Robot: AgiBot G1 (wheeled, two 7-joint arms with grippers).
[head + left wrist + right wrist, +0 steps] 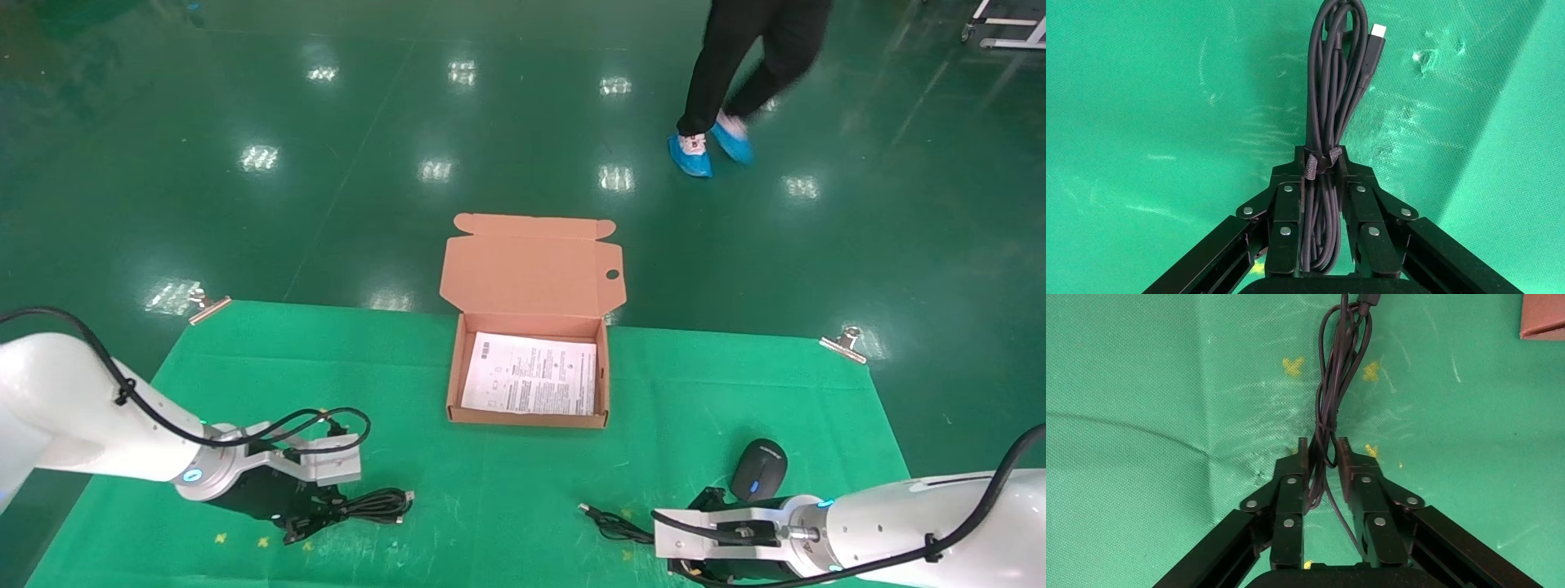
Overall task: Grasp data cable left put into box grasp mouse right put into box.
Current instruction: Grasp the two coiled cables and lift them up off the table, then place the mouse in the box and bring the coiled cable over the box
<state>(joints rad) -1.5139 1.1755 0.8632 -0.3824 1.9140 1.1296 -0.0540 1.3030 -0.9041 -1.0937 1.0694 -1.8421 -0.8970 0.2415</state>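
The data cable (372, 502) lies on the green cloth at the front left, a black bundle (1333, 79) with its silver plug (1377, 30) pointing away from the wrist. My left gripper (315, 514) (1322, 153) is low on the cloth, shut on the bundle at its strap. The black mouse (758, 469) sits at the front right; its thin cord (609, 523) (1333, 373) trails left. My right gripper (682, 563) (1322, 447) is down beside the mouse, slightly open around the cord, with a gap on one side. The orange box (527, 418) stands open mid-table, white sheet inside.
The box's lid (531, 273) stands up at the back. Metal clips (208, 309) (846, 343) pin the cloth at the far corners. A person (727, 82) walks on the floor beyond the table. A box corner (1545, 318) shows in the right wrist view.
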